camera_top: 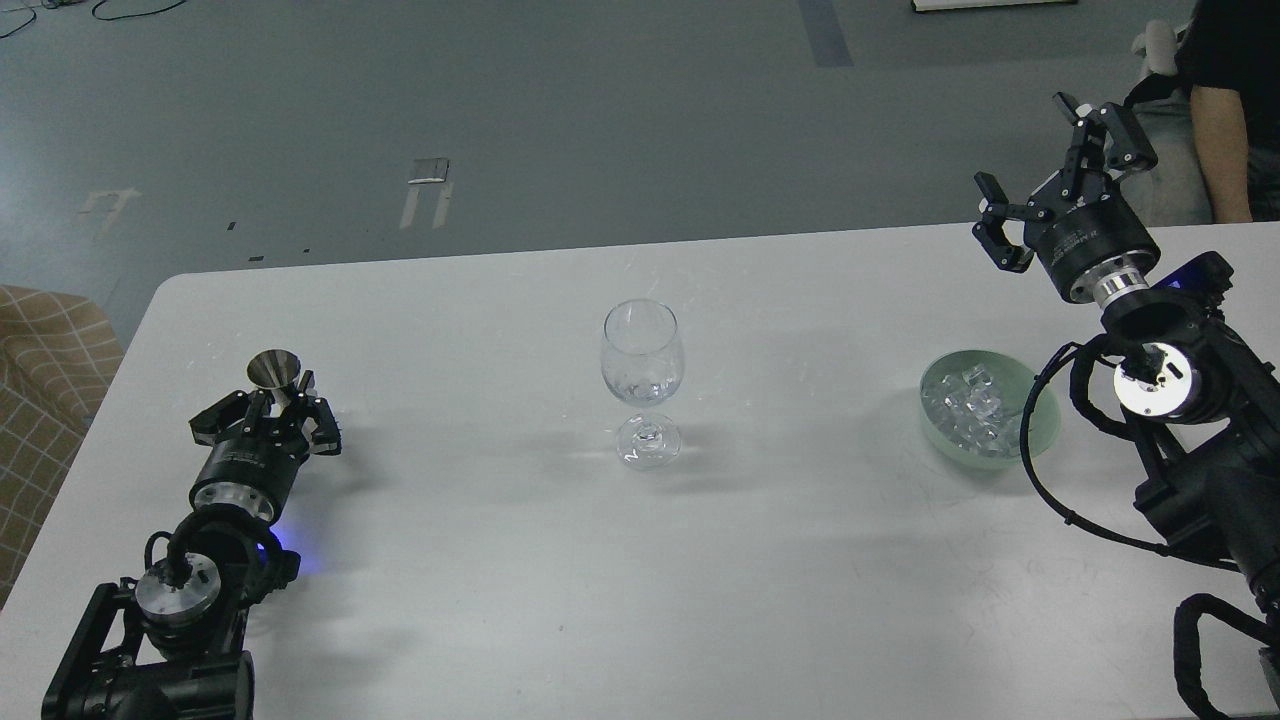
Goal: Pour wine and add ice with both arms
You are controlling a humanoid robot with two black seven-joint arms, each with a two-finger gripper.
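A clear stemmed wine glass (pixel 642 380) stands upright in the middle of the white table (pixel 640 580), with a little clear liquid at the bottom of its bowl. My left gripper (pixel 268 408) lies low on the table at the left, its fingers closed around the lower part of a small steel jigger cup (pixel 274 367) whose mouth faces up. The ice (pixel 963 404) is a heap of small clear cubes in the pale green bowl (pixel 1040 420) at the right. My right gripper (pixel 1052 165) is open and empty, raised above the table's far edge, behind the bowl.
A person in a black shirt (pixel 1228 90) sits just beyond the table's far right corner, close to my right gripper. A checkered seat (pixel 45 350) stands off the table's left edge. My right arm's black cable (pixel 1035 470) loops beside the bowl.
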